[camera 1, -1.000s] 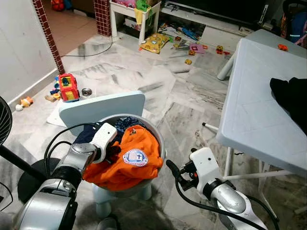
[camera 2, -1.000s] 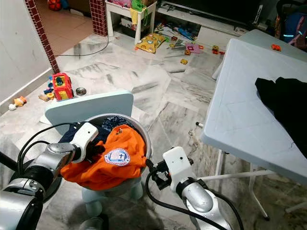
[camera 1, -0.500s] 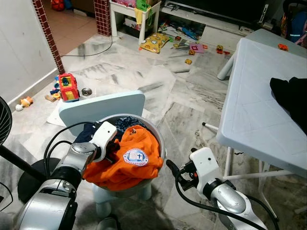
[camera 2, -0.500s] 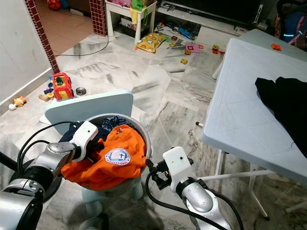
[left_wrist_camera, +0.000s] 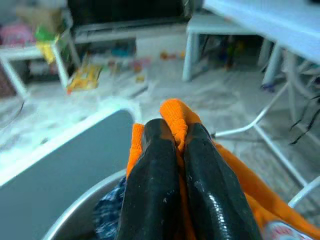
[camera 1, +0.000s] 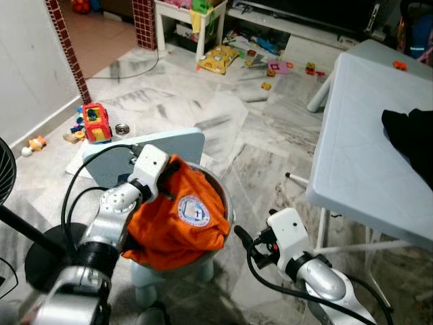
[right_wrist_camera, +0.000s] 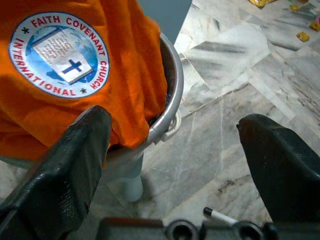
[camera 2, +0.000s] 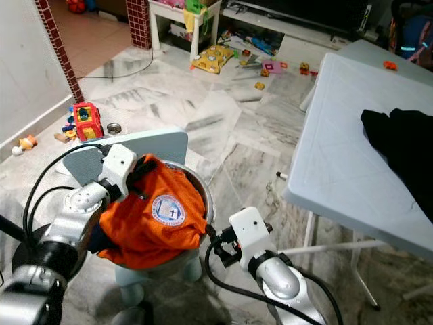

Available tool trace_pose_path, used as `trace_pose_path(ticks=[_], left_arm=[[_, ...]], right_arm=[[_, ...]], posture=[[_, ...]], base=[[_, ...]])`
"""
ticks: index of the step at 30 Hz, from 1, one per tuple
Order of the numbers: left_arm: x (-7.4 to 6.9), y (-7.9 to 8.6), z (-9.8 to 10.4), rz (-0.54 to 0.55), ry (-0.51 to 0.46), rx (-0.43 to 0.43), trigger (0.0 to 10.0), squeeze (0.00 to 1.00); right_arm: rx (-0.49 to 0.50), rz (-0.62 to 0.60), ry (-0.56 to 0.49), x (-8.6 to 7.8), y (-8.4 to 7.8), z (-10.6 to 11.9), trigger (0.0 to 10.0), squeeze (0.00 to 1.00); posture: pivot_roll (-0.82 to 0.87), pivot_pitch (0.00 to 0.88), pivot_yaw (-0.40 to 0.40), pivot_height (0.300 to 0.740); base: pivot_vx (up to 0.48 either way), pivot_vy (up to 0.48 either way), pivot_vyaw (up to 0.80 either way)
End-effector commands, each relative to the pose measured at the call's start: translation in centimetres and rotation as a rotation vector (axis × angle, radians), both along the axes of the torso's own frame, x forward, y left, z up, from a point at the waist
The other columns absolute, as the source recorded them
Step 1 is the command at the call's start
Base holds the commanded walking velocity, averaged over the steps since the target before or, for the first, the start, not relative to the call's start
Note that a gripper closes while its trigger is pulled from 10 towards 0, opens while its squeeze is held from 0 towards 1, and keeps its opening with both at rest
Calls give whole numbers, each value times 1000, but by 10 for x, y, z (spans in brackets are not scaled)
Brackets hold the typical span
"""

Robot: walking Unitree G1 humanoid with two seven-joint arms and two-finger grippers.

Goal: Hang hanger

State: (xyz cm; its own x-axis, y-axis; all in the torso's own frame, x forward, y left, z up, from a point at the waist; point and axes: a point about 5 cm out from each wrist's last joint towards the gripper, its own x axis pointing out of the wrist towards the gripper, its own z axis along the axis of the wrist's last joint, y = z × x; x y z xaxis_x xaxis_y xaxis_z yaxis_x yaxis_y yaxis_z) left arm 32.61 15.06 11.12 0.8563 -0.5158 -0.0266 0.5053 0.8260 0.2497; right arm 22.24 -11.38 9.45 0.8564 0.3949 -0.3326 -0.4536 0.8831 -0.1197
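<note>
From the head views, the left gripper [camera 1: 164, 177] pinches the orange shirt [camera 1: 177, 220] and holds its top edge above the metal basin [camera 2: 203, 196], which sits on a pale blue stool [camera 1: 145, 152]. At three o'clock stands a white table [camera 1: 358, 156] with a dark garment [camera 2: 404, 152].

Left wrist view: black fingers [left_wrist_camera: 155, 185] are clamped tight on an orange fold.

Right wrist view: the right gripper [right_wrist_camera: 185, 150] is spread wide beside the basin rim.

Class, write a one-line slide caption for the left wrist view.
Left hand shut on a fold of the orange T-shirt, lifting it above the metal basin beside the pale blue chair back.
</note>
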Motion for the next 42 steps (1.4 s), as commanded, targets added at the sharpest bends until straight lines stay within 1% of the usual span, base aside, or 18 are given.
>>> trace_pose_path(ticks=[1, 4, 5, 8, 11, 14, 15, 16, 19, 20, 21, 22, 26, 31, 35, 36, 39, 42], left_arm=[[-6, -2, 9, -47, -70, 15, 0, 0], [-21, -9, 3, -163, -89, 53, 0, 0], [-28, -9, -10, -214, -19, 107, 0, 0], [-32, -7, -20, -233, 46, 131, 0, 0], [-50, -6, -40, -374, 176, 238, 0, 0], [-59, -5, -46, -444, 214, 304, 0, 0], [-65, -3, -51, -482, 252, 340, 2431, 0], [-63, -1, -51, -470, 260, 349, 9882, 0], [-57, 3, -48, -421, 251, 366, 10000, 0], [-56, 3, -45, -442, 201, 415, 10000, 1000], [-56, 4, -39, -452, 124, 463, 10000, 1000], [-56, 4, -39, -452, 124, 463, 10000, 1000], [-49, 6, -14, -307, -98, 401, 10000, 1000], [-50, 17, 2, -181, -221, 369, 10000, 1000], [-62, 30, 18, -32, -317, 341, 10000, 1000], [-62, 30, 18, -32, -317, 341, 10000, 1000], [-69, 53, 6, 155, -200, 298, 10000, 1000], [-81, 67, -12, 218, -88, 276, 10000, 1000]], right_arm=[[-9, -4, 3, 1, -3, -1, 10000, 0], [-9, -1, 1, 1, -3, -1, 10000, 0], [-9, 1, 0, 2, -2, -1, 10000, 0], [-10, 2, 0, 2, -2, -1, 10000, 0], [-11, 4, -3, 3, -2, -1, 10000, 0], [-13, 4, -4, 4, -3, -1, 10000, 0], [-15, 4, -4, 4, -3, -1, 10000, 0], [-15, 4, -5, 4, -3, -1, 10000, 0], [-16, 4, -5, 4, -3, -1, 10000, 0], [-17, 4, -4, 4, -3, -2, 10000, 0], [-18, 5, -3, 4, -3, -2, 10000, 0], [-18, 5, -3, 4, -3, -2, 10000, 0], [-20, 9, -4, 5, -3, -2, 10000, 0], [-23, 12, -6, 7, -3, -3, 10000, 0], [-27, 19, -7, 7, -2, -4, 10000, 0], [-27, 19, -7, 7, -2, -4, 10000, 0], [-25, 22, -6, 8, -1, -5, 10000, 0], [-23, 28, -5, 9, 1, -6, 10000, 0]], posture=[[52, 137, -113, 740], [54, 136, -115, 740], [57, 134, -116, 740], [59, 131, -117, 740], [60, 128, -118, 740], [59, 128, -115, 740], [60, 127, -116, 740], [58, 125, -116, 740], [61, 124, -116, 740], [66, 124, -118, 740], [69, 124, -118, 740], [69, 124, -118, 740], [75, 121, -118, 740], [92, 119, -119, 740], [103, 119, -116, 740], [103, 119, -116, 740], [127, 122, -115, 740], [133, 124, -116, 740]], base=[[0, 0, 0], [0, 0, 0], [0, 0, 0], [0, 0, 0], [0, 0, 0], [0, 0, 0], [0, 0, 0], [0, 0, 0], [0, 0, 0], [0, 0, 0], [0, 0, 0], [0, 0, 0], [0, 0, 0], [0, 0, 0], [0, 0, 0], [0, 0, 0], [0, 0, 0], [0, 0, 0]])
